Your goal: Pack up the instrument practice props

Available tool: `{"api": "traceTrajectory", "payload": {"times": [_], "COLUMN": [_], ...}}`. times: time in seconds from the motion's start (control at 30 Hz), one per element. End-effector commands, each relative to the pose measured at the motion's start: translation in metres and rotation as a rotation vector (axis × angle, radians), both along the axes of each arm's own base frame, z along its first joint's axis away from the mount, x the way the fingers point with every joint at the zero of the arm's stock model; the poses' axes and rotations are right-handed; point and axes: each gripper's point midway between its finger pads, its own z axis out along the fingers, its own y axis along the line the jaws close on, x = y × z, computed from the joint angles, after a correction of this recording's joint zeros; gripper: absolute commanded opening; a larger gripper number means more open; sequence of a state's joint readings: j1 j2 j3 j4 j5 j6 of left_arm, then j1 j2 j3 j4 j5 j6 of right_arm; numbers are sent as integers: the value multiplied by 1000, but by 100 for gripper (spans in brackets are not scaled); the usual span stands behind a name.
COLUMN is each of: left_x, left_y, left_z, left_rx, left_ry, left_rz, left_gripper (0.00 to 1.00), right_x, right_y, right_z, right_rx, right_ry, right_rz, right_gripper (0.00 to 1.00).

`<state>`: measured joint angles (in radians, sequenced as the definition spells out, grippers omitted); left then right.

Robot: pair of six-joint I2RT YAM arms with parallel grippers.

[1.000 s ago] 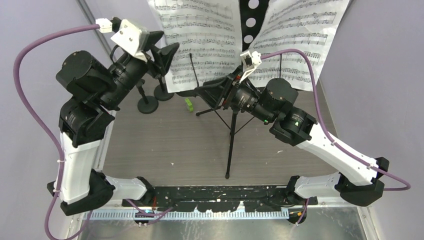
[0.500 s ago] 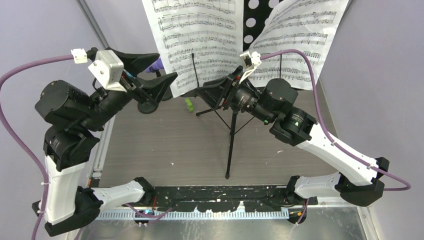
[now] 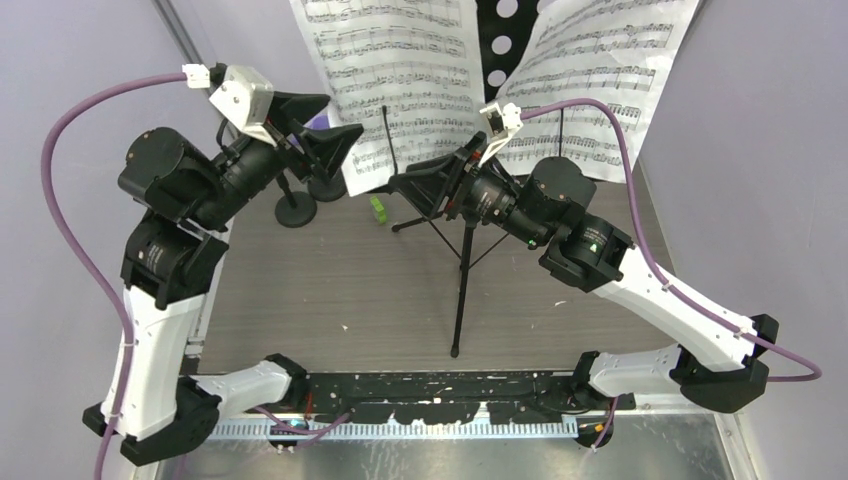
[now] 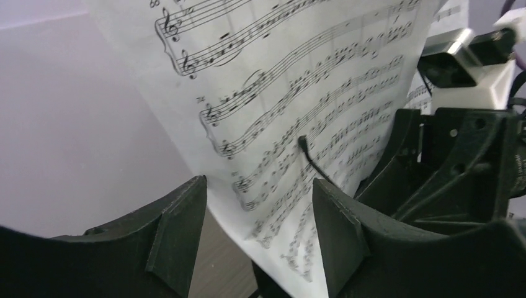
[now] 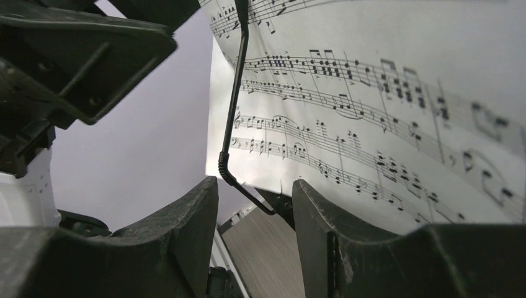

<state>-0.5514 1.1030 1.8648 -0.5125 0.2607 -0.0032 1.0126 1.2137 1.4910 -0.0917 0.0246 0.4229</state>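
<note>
My left fingers point(image 4: 180, 239) are spread wide. The lower corner of a sheet-music page point(image 4: 298, 93) sits between them, unpinched, and I cannot tell if it touches either one. My right fingers point(image 5: 189, 239) are parted too, with the bend of the wire page arm point(image 5: 231, 130) showing between them under that page. Only the overhead view shows the black music rack point(image 3: 500, 50) standing on the bench point(image 3: 330, 290), its top cut off.
</note>
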Motion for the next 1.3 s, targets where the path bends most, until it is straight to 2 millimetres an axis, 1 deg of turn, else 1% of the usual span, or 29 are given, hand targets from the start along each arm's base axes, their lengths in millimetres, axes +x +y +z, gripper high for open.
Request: {"api": "traceTrajectory", "payload": {"times": [0.0,0.13,0.17,0.23,0.43,0.57,0.73,0.87,1.1,1.17,1.2,1.27], "left_x": [-7,-10,-12,-16,-32,-29,-19,-18,-17,-17,-17,-17], "left_y": [10,14,12,10,1,-2,-4,-4,-2,-1,-1,-1], "left_z": [14,18,18,19,24,25,22,24,26,26,26,27], "left_rx": [-98,-127,-128,-134,-149,-149,-146,-152,-152,-151,-151,-150], "left_ry": [-9,-5,-7,-4,-19,-21,-6,-12,-19,-19,-19,-20], "left_rz": [-51,-83,-95,-120,-219,-227,-219,-213,-198,-196,-196,-197], "left_gripper": [65,65,65,66,65,56,44,36,31,30,29,28], "right_x": [-8,-7,-7,-13,-13,-13,-13,-13,-9,-10,-4,-2], "right_y": [-6,-3,-3,0,2,4,2,-1,-1,-1,-3,-3], "right_z": [22,27,28,30,34,35,38,38,43,51,53,57], "right_rx": [62,78,82,82,88,89,98,100,122,151,164,179], "right_ry": [-29,-28,-27,-36,-40,-40,-43,-47,-49,-61,-55,-55], "right_rz": [15,19,19,56,61,65,62,57,38,40,10,-1], "right_gripper": [52,52,52,52,52,52,48,44,41,40,39,38]}}
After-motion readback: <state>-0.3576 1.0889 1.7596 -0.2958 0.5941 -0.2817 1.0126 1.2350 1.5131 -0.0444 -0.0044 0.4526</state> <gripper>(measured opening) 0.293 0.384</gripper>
